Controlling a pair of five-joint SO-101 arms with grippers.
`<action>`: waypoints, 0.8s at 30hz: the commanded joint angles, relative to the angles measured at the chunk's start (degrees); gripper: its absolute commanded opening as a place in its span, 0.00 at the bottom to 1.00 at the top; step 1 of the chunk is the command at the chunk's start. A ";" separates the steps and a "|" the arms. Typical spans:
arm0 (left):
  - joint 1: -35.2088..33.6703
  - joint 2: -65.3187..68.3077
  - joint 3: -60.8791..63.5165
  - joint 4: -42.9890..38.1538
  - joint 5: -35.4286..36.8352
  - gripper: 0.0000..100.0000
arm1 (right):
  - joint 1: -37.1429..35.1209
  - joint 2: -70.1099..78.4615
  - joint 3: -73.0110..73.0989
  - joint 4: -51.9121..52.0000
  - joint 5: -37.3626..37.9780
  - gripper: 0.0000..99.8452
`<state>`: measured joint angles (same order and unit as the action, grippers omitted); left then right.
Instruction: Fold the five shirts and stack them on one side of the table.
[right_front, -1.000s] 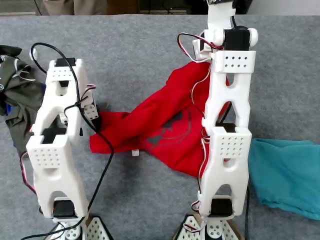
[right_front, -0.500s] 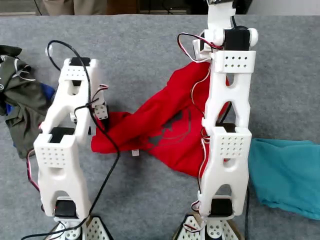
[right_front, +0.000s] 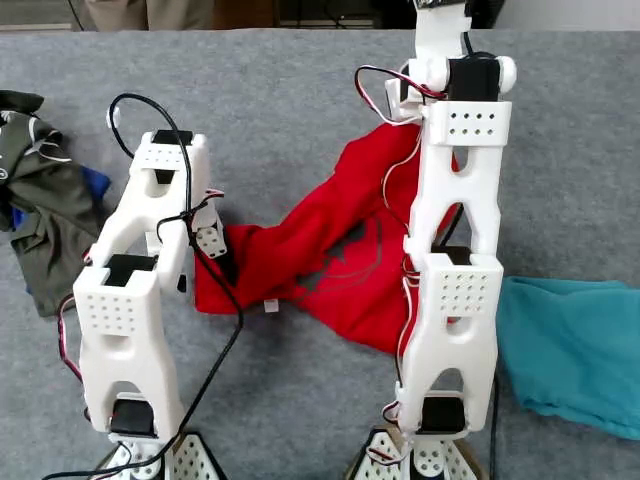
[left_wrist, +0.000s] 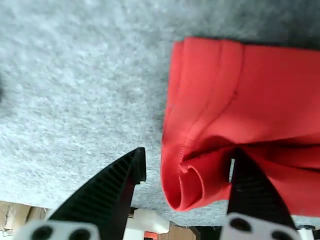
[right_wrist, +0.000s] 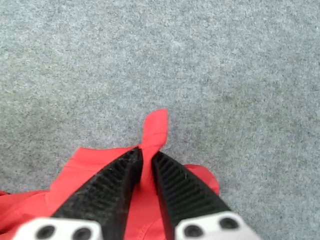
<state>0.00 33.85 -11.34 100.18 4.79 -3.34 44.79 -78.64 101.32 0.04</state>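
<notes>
1 red shirt (right_front: 330, 250), crumpled mid grey table (right_front: 280, 110); left gripper (left_wrist: 189, 156), fingers apart astride its rolled hem; right gripper (right_wrist: 146, 154), fingers clamped on its edge; 1 teal shirt (right_front: 570, 345) nearby.

No words or numbers are legible anywhere; the red shirt (right_front: 290, 238) bears a dark print (right_front: 343, 262) without readable letters.

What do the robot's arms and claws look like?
The left arm and right arm are chunky white plastic with rounded cut-outs and panels of tiny holes. Black motors sit at the joints. A black cable loops along the left arm; thin red, white and black wires run along the right. The left claw and right claw each have two black, ridged fingers on white bases.
</notes>
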 joint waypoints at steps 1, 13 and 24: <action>0.44 -0.75 -0.26 0.53 2.81 0.21 | 1.10 -5.14 -0.04 -0.09 0.62 0.01; 1.76 -0.40 -5.27 0.44 1.85 0.02 | 1.10 -5.14 -0.22 -0.09 0.53 0.01; 0.53 -1.10 2.11 0.70 -3.25 0.12 | 1.27 -5.23 -0.31 -0.09 0.53 0.01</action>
<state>1.49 33.85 -11.78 100.18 3.38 -3.34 44.79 -78.64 101.32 0.04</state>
